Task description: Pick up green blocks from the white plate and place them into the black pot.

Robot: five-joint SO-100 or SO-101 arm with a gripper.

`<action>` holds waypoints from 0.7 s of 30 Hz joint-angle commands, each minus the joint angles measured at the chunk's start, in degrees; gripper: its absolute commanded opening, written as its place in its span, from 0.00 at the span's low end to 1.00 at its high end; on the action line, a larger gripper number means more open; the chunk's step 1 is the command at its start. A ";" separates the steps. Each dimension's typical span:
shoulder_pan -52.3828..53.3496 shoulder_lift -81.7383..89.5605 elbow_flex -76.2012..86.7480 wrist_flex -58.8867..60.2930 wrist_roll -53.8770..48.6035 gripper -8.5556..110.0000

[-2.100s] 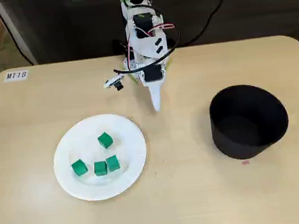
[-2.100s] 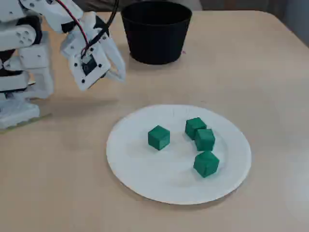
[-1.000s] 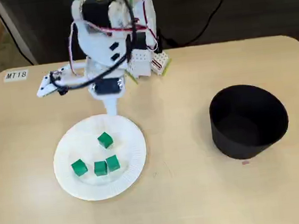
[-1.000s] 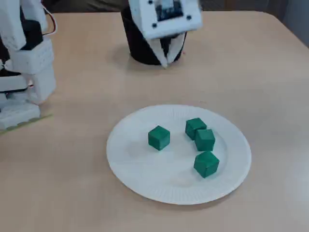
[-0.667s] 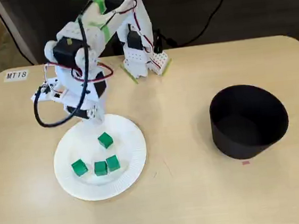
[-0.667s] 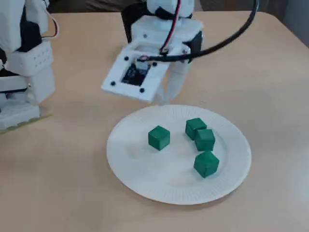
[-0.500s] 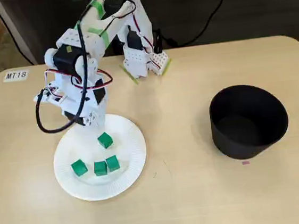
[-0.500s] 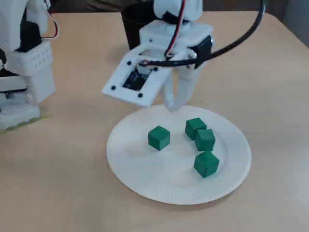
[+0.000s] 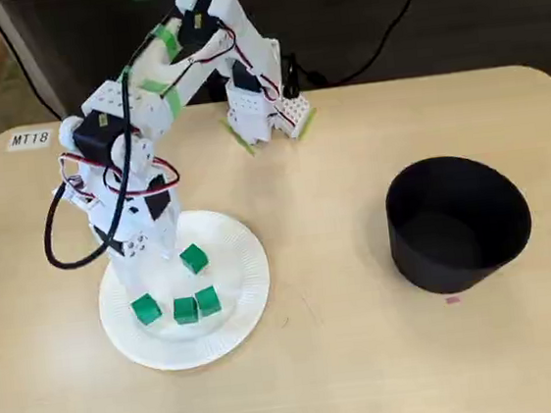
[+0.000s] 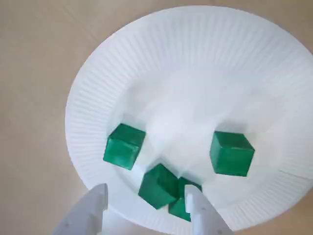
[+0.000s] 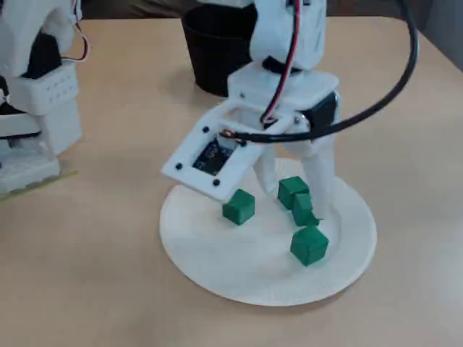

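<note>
— What's on the table (image 9: 372, 374)?
— In a fixed view, a black pot (image 9: 458, 256). Left of the pot, well apart, lies a white plate (image 9: 247, 264).
— Anything more?
— The arm's base (image 9: 264, 114) stands behind and left of the pot. A label (image 9: 30, 139) reading MT18 lies far to its left, and a small red mark (image 9: 452, 299) just in front of the pot.

Tan desk (image 9: 372, 374); white "MT18" label (image 9: 30, 139) at its far-left corner in a fixed view; tiny red mark (image 9: 452, 298) toward the right.
</note>
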 commanded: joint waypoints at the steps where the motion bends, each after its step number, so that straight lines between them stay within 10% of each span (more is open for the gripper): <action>1: 0.62 -1.49 -5.80 0.44 0.97 0.27; 21: -0.09 -11.69 -13.80 0.62 2.99 0.26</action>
